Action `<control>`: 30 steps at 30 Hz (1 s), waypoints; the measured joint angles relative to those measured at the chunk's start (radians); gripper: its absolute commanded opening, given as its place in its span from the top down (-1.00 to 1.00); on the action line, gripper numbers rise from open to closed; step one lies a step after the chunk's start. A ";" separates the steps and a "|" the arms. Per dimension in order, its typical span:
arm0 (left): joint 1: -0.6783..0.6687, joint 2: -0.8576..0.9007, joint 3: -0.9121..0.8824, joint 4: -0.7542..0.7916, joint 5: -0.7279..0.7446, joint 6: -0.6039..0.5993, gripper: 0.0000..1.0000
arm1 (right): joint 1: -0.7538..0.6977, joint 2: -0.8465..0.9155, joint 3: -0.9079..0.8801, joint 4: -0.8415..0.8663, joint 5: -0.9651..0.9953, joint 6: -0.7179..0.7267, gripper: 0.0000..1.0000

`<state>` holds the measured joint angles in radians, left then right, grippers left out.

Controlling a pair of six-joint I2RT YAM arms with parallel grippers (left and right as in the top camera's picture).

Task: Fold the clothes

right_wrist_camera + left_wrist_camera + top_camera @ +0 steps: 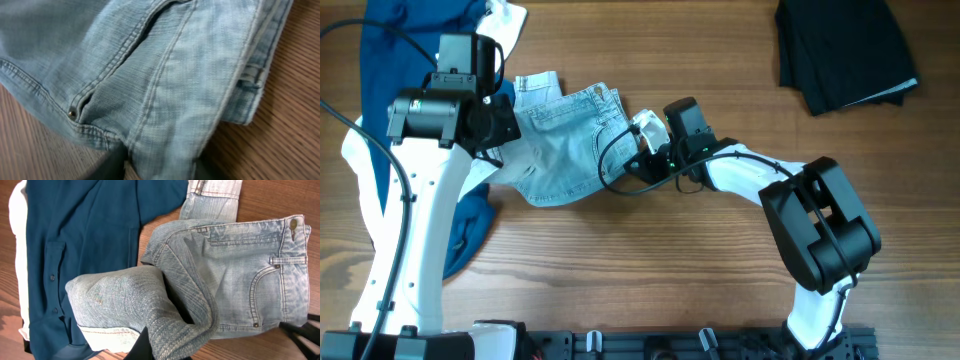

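Wooden table bears the shorts, lengthwise between grippers: left gripper pinches the leg end, right gripper straddles the waist end, clamping uncertain.

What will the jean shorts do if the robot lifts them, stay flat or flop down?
Probably flop: the denim shorts bunch into soft folds where the left fingers pinch them. They likely drag rather than slide, since the cloth looks rough and rests partly on the blue shirt. The thick seams may hold some shape.
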<state>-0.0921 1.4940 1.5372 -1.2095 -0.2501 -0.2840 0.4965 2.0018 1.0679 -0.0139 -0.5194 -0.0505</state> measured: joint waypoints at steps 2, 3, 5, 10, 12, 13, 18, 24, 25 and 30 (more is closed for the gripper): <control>0.000 0.000 0.000 0.000 0.000 0.000 0.92 | -0.005 0.000 0.025 -0.040 0.000 0.014 0.92; 0.000 0.000 0.000 0.000 0.000 0.000 0.92 | -0.008 -0.001 0.044 -0.076 0.000 0.017 0.92; 0.001 0.000 0.000 0.000 0.000 -0.003 0.92 | -0.019 -0.018 0.088 -0.159 0.004 0.019 0.92; 0.001 0.000 0.000 0.001 0.000 -0.007 0.87 | -0.080 -0.212 0.224 -0.452 0.106 0.028 0.92; 0.001 0.000 0.000 0.001 0.001 -0.007 0.77 | -0.110 -0.305 0.262 -0.531 0.164 0.034 0.92; 0.001 0.000 0.000 0.001 0.009 -0.009 0.76 | -0.140 -0.385 0.288 -0.575 0.213 0.040 0.92; 0.001 0.000 0.000 0.001 0.054 -0.011 0.69 | -0.223 -0.487 0.309 -0.688 0.314 0.048 0.92; 0.001 0.101 0.001 -0.025 0.127 -0.007 0.82 | -0.227 -0.412 0.309 -0.699 0.346 0.059 0.92; 0.001 0.130 0.001 -0.064 0.150 -0.005 0.78 | -0.227 -0.404 0.309 -0.697 0.345 0.061 0.92; 0.001 0.212 -0.085 -0.163 0.264 0.016 0.57 | -0.227 -0.396 0.309 -0.696 0.346 0.063 0.92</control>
<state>-0.0914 1.7065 1.4525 -1.3720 0.0143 -0.2676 0.2691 1.6054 1.3769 -0.7101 -0.1738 0.0120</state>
